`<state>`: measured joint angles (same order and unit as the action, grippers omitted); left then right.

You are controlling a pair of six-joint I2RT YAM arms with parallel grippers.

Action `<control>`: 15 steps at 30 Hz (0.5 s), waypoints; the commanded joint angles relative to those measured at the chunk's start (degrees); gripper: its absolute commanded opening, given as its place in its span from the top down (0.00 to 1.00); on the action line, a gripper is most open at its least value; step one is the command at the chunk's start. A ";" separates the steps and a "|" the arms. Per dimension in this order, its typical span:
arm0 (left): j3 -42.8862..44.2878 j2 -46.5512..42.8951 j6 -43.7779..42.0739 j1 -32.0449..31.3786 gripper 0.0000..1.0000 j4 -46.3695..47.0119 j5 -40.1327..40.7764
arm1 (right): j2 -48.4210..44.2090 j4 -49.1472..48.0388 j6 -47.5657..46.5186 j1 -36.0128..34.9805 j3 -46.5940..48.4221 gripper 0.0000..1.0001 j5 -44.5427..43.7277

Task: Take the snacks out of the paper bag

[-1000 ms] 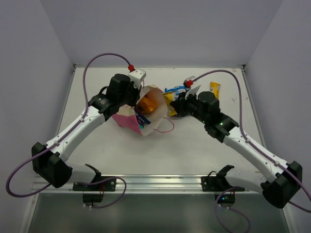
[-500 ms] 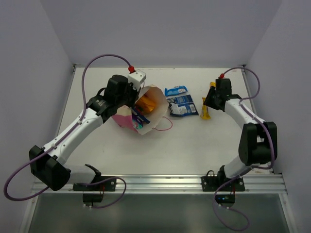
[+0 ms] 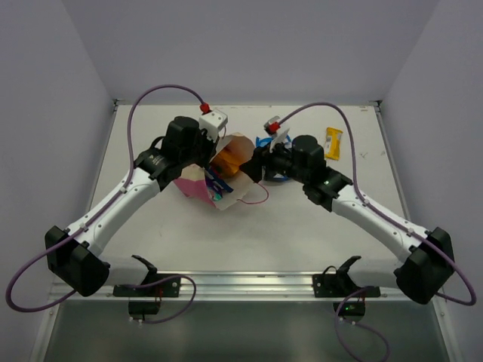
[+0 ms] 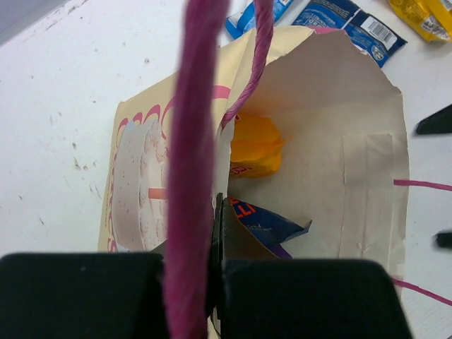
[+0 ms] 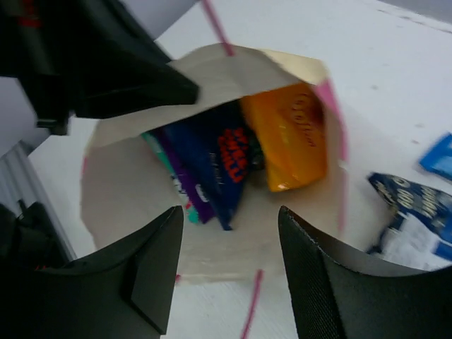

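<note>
**Paper bag held open at the middle of the surface, some snacks out, some inside**

The paper bag (image 3: 235, 183) sits a little left of centre on the surface, tilted, with its mouth turned toward the right arm. Inside it the wrist views show an orange packet (image 5: 289, 134) at the back and a blue packet (image 5: 219, 159) beside it. A purple packet (image 5: 185, 187) is wedged against the blue one. One thin pink cord handle (image 3: 261, 197) trails onto the surface in front of the bag.

The left hand (image 4: 217, 272) is clamped tight on the bag's rim, pinching the paper wall between its fingers. The right hand (image 5: 229, 212) hangs at the mouth of the bag with its jaws well apart and nothing between them.

Outside the bag, blue-and-white packets (image 5: 417, 212) lie just beside its mouth, partly hidden under the right arm in the top view. A yellow packet (image 3: 333, 142) lies well apart, toward the far right corner.

The surface (image 3: 302, 234) is white and lightly scuffed. Pale grey-lilac walls (image 3: 249, 53) close it in at the back and on both sides. A metal rail (image 3: 241, 283) runs along the near edge, where the arm bases are bolted. Purple cables (image 3: 162, 89) loop above both arms.
</note>
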<state>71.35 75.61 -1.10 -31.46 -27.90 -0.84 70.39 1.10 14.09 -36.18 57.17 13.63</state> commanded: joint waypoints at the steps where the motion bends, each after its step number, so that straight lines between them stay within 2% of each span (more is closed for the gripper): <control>1: 0.81 -0.38 0.40 0.70 1.00 -1.98 0.40 | 7.62 -7.33 -3.63 -3.97 2.42 0.41 4.03; 9: 1.86 0.41 2.86 0.79 1.00 -2.77 0.05 | 21.09 -14.20 -3.36 -10.22 7.34 0.42 6.41; 12: 2.21 0.32 2.95 0.70 1.00 -3.21 0.58 | 24.35 -15.51 -3.01 -10.66 8.22 0.48 5.71; 15: 2.56 0.24 3.21 0.79 1.00 -3.30 0.58 | 26.46 -16.92 -2.84 -10.75 8.14 0.61 5.09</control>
<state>71.92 75.75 1.08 -31.38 -28.71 -1.04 96.23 -10.15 11.77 -46.87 62.19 18.20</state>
